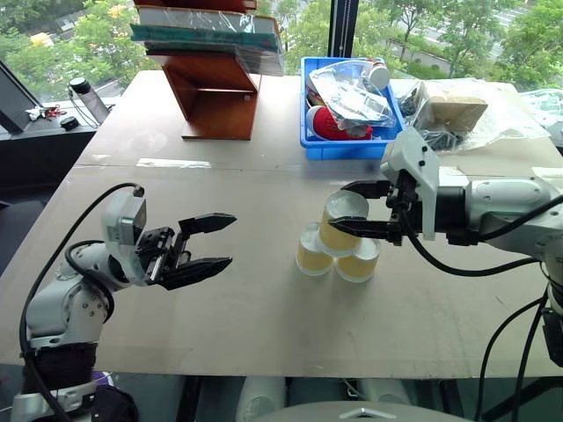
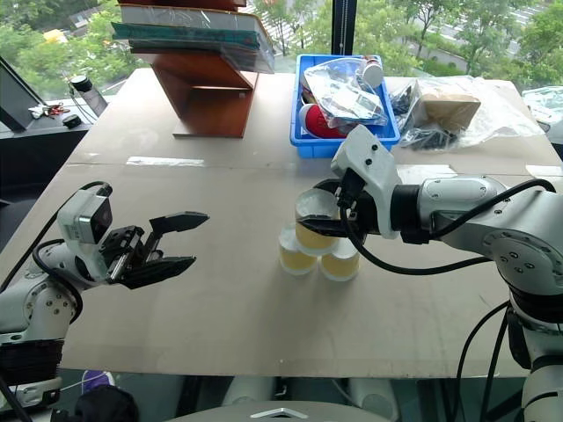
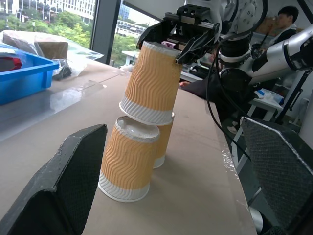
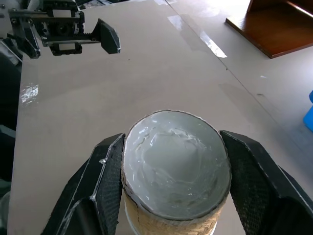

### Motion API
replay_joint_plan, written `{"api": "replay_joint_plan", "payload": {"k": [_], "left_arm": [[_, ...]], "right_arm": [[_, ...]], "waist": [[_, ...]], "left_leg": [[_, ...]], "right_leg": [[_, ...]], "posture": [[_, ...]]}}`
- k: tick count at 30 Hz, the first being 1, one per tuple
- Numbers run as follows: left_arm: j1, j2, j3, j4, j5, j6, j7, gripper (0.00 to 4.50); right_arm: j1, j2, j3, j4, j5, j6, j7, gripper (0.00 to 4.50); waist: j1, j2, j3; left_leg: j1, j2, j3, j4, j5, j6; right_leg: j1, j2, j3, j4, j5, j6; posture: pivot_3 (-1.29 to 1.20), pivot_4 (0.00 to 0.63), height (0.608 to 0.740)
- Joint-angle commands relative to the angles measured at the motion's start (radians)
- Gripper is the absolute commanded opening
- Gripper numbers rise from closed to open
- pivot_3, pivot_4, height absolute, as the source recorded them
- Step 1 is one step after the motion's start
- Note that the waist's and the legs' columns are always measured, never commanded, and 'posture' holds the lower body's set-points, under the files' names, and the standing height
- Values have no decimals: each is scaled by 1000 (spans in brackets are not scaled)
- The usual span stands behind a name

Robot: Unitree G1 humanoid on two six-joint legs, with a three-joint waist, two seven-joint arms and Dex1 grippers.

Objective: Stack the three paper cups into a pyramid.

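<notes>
Two base cups (image 1: 334, 253) sit side by side mid-table, and the right gripper (image 1: 374, 211) is clamped on the tilted top cup (image 1: 341, 220), resting it across their tops. Only levelling and release remain, I'd say; the left gripper (image 1: 204, 242) hangs wide open and empty, well apart to the left.

worktop (image 1: 264, 308): pale brown board surface. far side, a blue bin (image 1: 310, 105) with crumpled clear plastic bags and a red item inside. beside it, a clear plastic bag (image 1: 475, 110) over a brown box. wooden stand (image 1: 215, 97) carrying stacked books (image 1: 211, 31). dark bottle (image 1: 81, 86) near the far left edge. windows beyond, trees outside.
</notes>
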Motion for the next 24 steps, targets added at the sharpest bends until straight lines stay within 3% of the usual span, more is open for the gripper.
{"api": "replay_joint_plan", "payload": {"k": [1, 13, 18, 24], "left_arm": [[-23, -5, 21, -43, -27, 2, 22, 4500], [-18, -8, 18, -53, -20, 0, 17, 4500], [-14, -10, 17, -46, -17, -4, 12, 4500], [-24, -25, 20, -36, -21, -3, 26, 4500]], "right_arm": [[-3, -2, -16, -28, -9, -17, 12, 2731], [1, -3, -2, -29, -53, -21, 48, 2731], [-12, -10, -30, -28, -46, -17, 56, 4461], [11, -30, -148, -78, -30, -89, 51, 4461]], "waist": [[0, 0, 0], [0, 0, 0], [0, 0, 0], [1, 0, 0]], "left_leg": [[0, 0, 0, 0, 0, 0], [0, 0, 0, 0, 0, 0], [0, 0, 0, 0, 0, 0], [0, 0, 0, 0, 0, 0]], "right_leg": [[0, 0, 0, 0, 0, 0], [0, 0, 0, 0, 0, 0], [0, 0, 0, 0, 0, 0], [0, 0, 0, 0, 0, 0]], "posture": [[0, 150, 740], [0, 150, 740], [0, 150, 740], [0, 150, 740]]}}
